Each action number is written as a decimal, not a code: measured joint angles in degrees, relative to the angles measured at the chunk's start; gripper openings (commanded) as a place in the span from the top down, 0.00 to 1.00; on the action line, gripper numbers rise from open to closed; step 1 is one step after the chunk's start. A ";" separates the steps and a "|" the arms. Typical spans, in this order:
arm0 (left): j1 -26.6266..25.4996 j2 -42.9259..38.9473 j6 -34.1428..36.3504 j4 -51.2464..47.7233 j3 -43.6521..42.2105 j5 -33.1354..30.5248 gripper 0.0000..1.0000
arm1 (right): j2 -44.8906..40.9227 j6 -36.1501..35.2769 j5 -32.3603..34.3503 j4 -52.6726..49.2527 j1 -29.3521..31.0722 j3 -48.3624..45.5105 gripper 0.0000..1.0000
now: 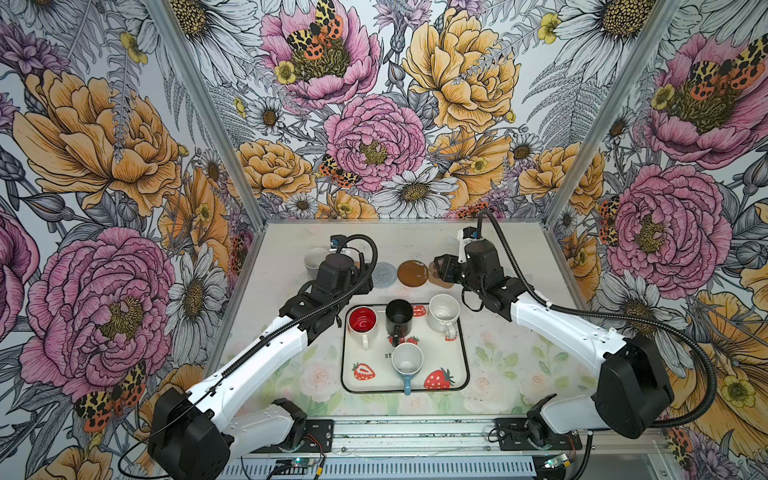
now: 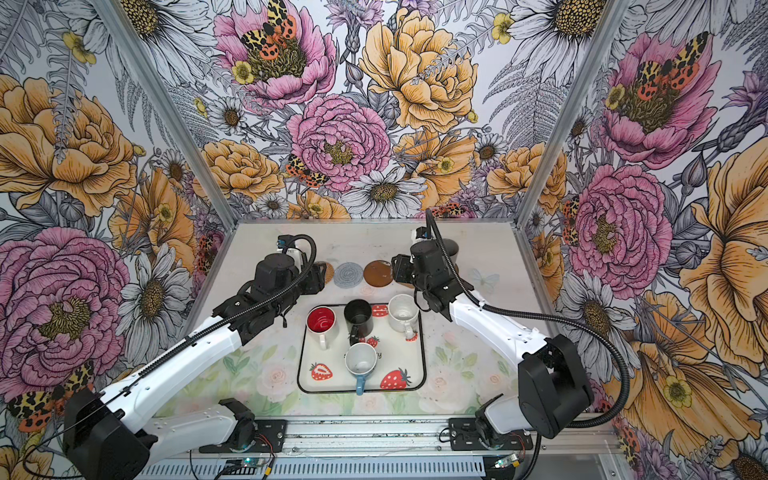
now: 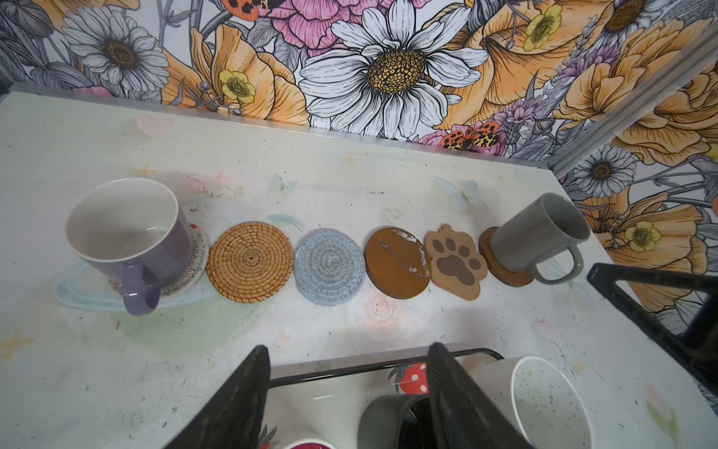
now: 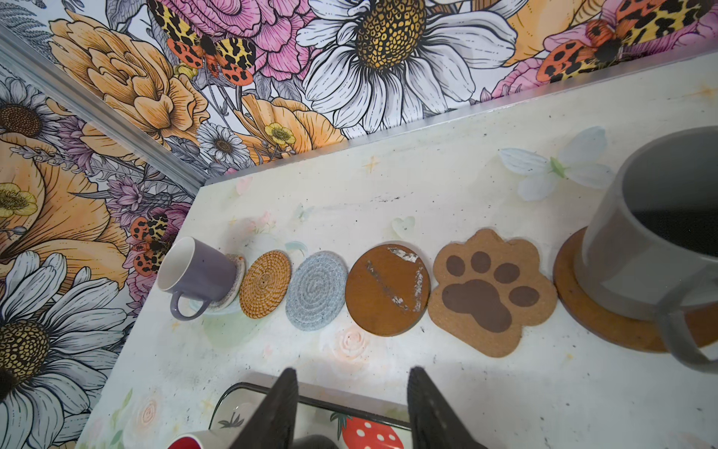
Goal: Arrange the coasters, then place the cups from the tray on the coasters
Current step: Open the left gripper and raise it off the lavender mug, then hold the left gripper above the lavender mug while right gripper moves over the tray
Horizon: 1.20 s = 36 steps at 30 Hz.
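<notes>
Glossy glazed lilac mug (image 3: pixel 171 248), rough woven rattan coaster (image 3: pixel 250 261), matt cork-like paw coaster (image 3: pixel 455 262), scuffed brown disc (image 3: pixel 396 262)

Both top views look from high above the front of the worktop (image 1: pixel 395 241), tilted down toward the back wall, far enough to take in both arms whole; they share nearly the entire scene. The left wrist camera sits close behind the left fingers (image 3: pixel 233 404) and looks past them, low over the worktop, at the row of coasters (image 3: pixel 329 266) beyond their tips. The right wrist camera looks likewise past the right fingers (image 4: pixel 272 412). Both wrist views share that row and the tray (image 4: pixel 248 385) rim beside the fingers.
</notes>
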 measured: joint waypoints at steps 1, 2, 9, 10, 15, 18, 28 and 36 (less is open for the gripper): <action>-0.59 -0.28 -0.02 0.11 0.00 -0.37 0.34 | -0.46 0.00 0.04 -0.02 0.13 -0.22 0.53; -1.18 -0.76 -0.02 0.26 0.00 -0.81 0.34 | -0.85 0.02 0.09 -0.02 0.28 -0.39 0.53; -3.89 -5.07 0.00 1.73 -0.68 -1.79 0.32 | -5.01 0.00 0.96 -0.46 2.10 -1.09 0.53; -3.91 -5.49 0.00 1.75 -1.05 -1.79 0.31 | -5.57 0.00 1.20 -0.46 2.51 -1.09 0.53; -4.13 -7.19 0.04 1.60 -3.39 -1.70 0.29 | -6.73 0.00 2.25 -0.48 4.70 -1.09 0.53; -4.13 -9.14 0.04 1.62 -4.33 -1.49 0.28 | -6.78 -0.02 2.73 -0.70 5.90 -1.07 0.53; -4.20 -17.59 0.07 3.65 -7.96 -0.17 0.24 | -6.78 -0.48 3.02 -3.65 8.02 0.81 0.52; -4.20 -20.00 1.64 3.91 -9.33 0.96 0.19 | -6.05 -3.08 2.99 -7.52 8.72 7.56 0.50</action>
